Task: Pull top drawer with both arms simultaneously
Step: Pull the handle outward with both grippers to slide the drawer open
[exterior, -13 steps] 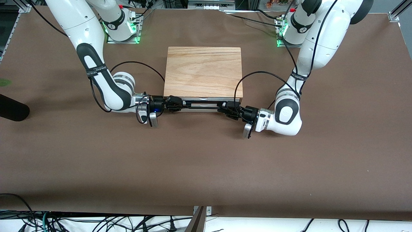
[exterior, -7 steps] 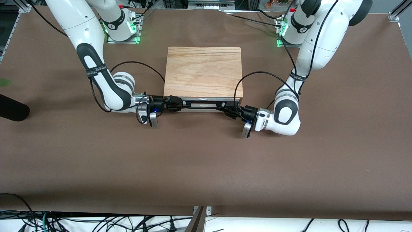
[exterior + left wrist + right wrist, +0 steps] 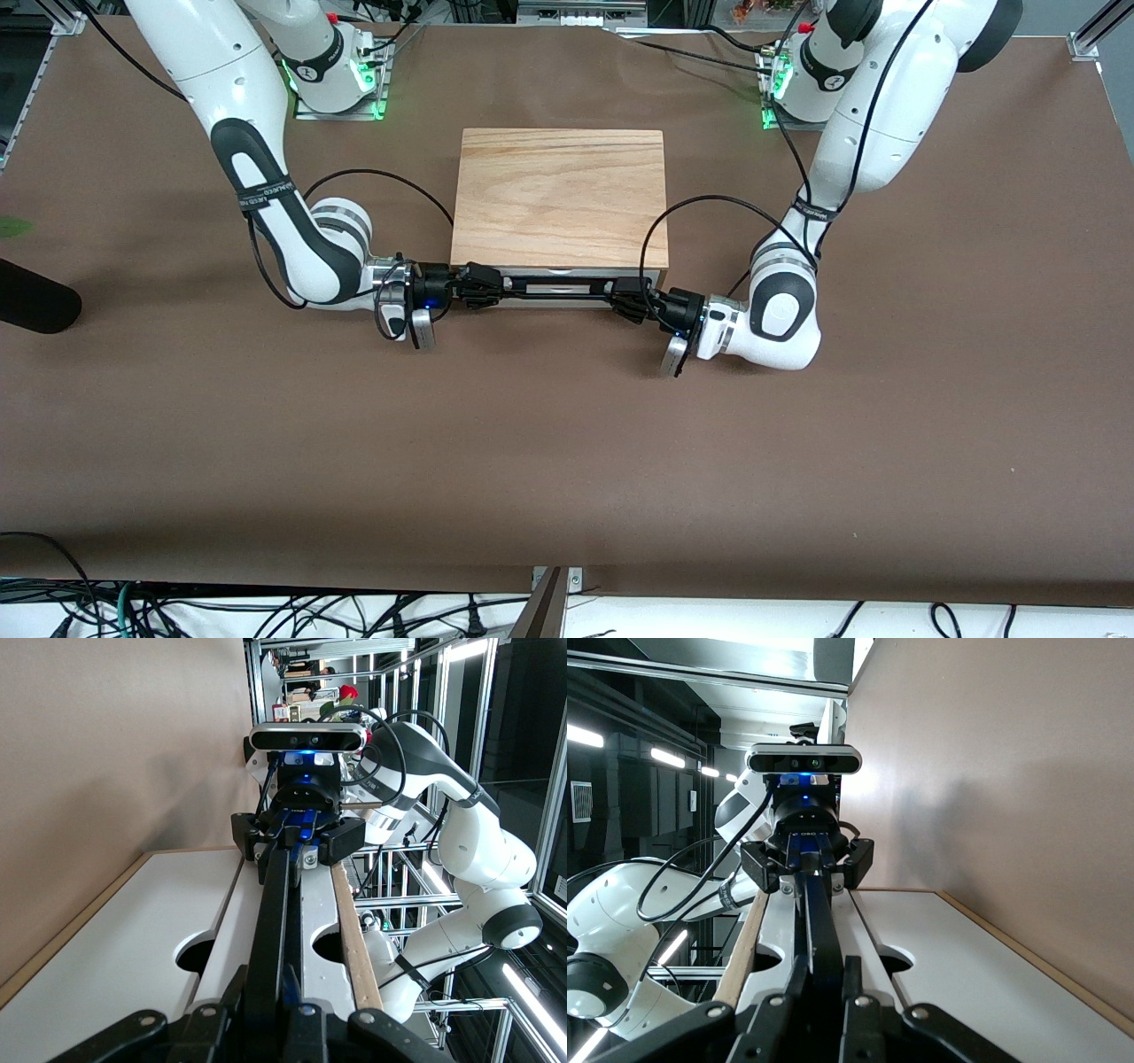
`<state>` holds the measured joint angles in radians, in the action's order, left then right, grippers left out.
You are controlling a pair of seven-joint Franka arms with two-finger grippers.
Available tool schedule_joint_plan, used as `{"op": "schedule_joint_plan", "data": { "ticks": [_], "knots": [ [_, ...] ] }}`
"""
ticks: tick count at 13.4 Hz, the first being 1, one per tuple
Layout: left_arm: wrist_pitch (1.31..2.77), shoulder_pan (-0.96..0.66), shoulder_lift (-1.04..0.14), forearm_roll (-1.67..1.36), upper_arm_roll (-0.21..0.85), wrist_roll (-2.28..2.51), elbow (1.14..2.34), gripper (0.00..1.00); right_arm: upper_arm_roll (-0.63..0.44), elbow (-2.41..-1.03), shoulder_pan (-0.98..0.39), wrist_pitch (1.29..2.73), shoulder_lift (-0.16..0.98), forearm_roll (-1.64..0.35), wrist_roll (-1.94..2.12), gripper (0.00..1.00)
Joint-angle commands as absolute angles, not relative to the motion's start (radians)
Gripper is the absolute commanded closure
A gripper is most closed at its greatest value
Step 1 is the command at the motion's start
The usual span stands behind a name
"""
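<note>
A brown table [image 3: 567,443] carries one wooden box [image 3: 560,197] and two arms. The left gripper [image 3: 631,299] and right gripper [image 3: 478,285] each have their fingers clamped on an end of the black handle [image 3: 558,288] of the top drawer [image 3: 558,276]. Only the wrist views show two white drawer fronts with cutouts [image 3: 199,955] beside the fingers.

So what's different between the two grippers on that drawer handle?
The right gripper holds the handle at the right arm's end of it; the left gripper holds the left arm's end. The right gripper lies nearly in line with the handle, while the left gripper meets it at a slant. Both are shut on the same black handle of the top drawer.
</note>
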<state>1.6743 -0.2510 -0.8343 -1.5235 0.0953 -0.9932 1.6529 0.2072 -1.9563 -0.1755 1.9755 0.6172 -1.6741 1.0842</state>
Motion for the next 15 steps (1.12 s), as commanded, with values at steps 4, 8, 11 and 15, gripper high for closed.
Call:
{"op": "schedule_joint_plan", "data": {
  "ticks": [4, 8, 11, 15],
  "knots": [
    [1.663, -0.261, -0.836, -1.552, 0.097, -1.032, 1.669, 1.0, 0.215, -1.919, -0.183, 1.979, 0.63, -1.695, 1.091, 1.0],
    [1.67, -0.261, -0.848, -1.549, 0.095, -1.025, 1.654, 1.0, 0.215, -1.849, -0.198, 1.979, 0.678, -1.7, 1.077, 1.0],
    [1.672, -0.258, -0.857, -1.546, 0.087, -1.0, 1.603, 1.0, 0.21, -1.801, -0.202, 1.979, 0.706, -1.698, 1.072, 1.0],
    [1.675, -0.255, -0.893, -1.545, 0.084, -0.94, 1.513, 1.0, 0.198, -1.747, -0.201, 1.98, 0.733, -1.694, 1.029, 1.0]
  ]
}}
